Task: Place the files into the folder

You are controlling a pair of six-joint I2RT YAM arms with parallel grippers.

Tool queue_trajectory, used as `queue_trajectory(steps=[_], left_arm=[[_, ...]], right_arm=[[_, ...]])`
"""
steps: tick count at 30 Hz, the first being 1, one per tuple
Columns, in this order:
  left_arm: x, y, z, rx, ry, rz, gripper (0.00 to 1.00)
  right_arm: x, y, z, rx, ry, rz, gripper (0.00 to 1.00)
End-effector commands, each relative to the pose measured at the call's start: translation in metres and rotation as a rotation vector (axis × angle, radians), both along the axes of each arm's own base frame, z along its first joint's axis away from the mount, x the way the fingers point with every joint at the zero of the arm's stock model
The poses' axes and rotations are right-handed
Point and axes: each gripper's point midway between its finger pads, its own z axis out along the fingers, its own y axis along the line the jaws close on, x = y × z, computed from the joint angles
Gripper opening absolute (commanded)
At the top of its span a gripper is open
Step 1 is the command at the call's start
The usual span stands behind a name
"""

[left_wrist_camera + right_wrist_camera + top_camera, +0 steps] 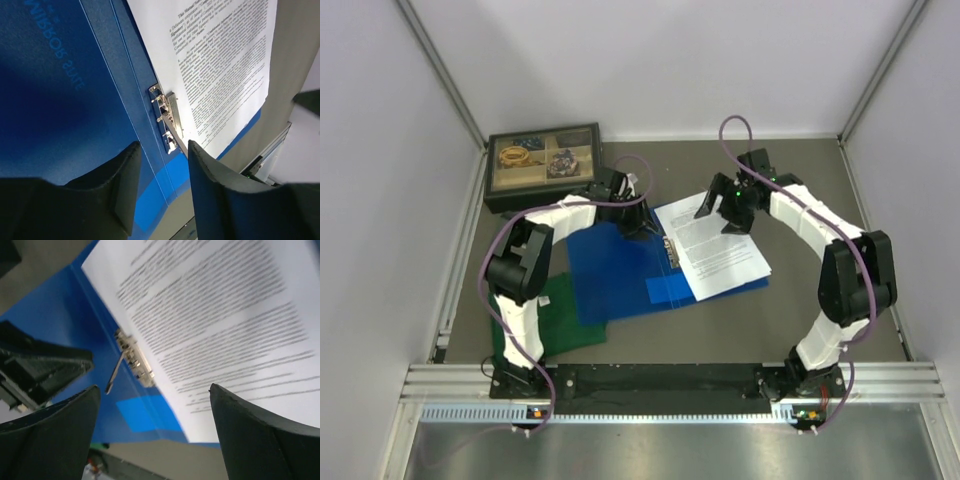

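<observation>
Files (720,250) on open folder (615,278); box (542,165) behind, green cloth (555,322) beside.

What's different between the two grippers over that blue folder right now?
The left gripper hangs over the folder at its spine, by the metal clip; the right gripper hangs over the files. The left gripper's jaws stand fairly narrow; the right gripper's stand much wider. Both are open and hold nothing.
</observation>
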Motion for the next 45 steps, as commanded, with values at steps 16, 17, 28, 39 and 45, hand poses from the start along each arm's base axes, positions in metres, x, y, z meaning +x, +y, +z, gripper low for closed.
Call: queue_trajectory(steps=[16, 17, 28, 39, 45], left_arm=[[-0.078, -0.021, -0.052, 0.040, 0.105, -0.041, 0.36], [-0.078, -0.019, -0.053, 0.045, 0.102, -0.035, 0.36], [-0.087, -0.018, -0.070, 0.042, 0.136, -0.010, 0.31], [-0.089, -0.016, -0.073, 0.045, 0.139, -0.007, 0.28], [-0.090, -0.016, -0.072, 0.048, 0.135, -0.014, 0.28]], right_arm=[[-0.024, -0.143, -0.062, -0.514, 0.070, 0.048, 0.99], [-0.026, -0.142, -0.064, -0.513, 0.078, 0.051, 0.99], [-0.046, -0.122, -0.081, -0.396, 0.109, 0.113, 0.99], [-0.061, -0.094, -0.056, -0.485, 0.047, 0.165, 0.99], [-0.069, -0.085, -0.041, -0.436, 0.030, 0.177, 0.99]])
